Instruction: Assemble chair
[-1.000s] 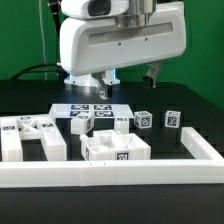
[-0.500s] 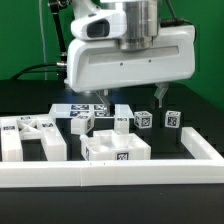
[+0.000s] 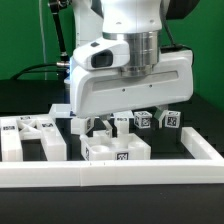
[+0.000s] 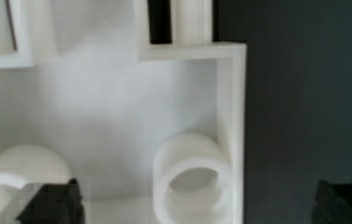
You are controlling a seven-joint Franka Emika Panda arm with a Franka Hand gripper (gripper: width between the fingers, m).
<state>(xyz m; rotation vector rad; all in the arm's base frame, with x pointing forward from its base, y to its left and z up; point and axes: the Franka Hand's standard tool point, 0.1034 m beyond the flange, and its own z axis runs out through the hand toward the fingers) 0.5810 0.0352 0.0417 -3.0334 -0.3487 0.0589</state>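
The chair lies in loose white tagged pieces. A chunky square piece (image 3: 116, 151) sits at the centre front, with long post pieces (image 3: 28, 136) to the exterior view's left and two small tagged cubes (image 3: 146, 120) (image 3: 172, 118) behind on the right. My gripper (image 3: 105, 128) hangs low just above and behind the square piece. In the wrist view a white piece with rounded sockets (image 4: 111, 110) fills the space under my gripper (image 4: 199, 205). The dark fingertips (image 4: 48, 203) stand far apart, open, holding nothing.
A long plain white rail (image 3: 110, 174) runs along the front and turns back along the exterior view's right side (image 3: 203, 146). The marker board (image 3: 60, 109) is mostly hidden behind the hand. The table is black.
The hand has come almost straight down to just over the square piece, and now covers the board. The jaws stay open. No piece has moved.
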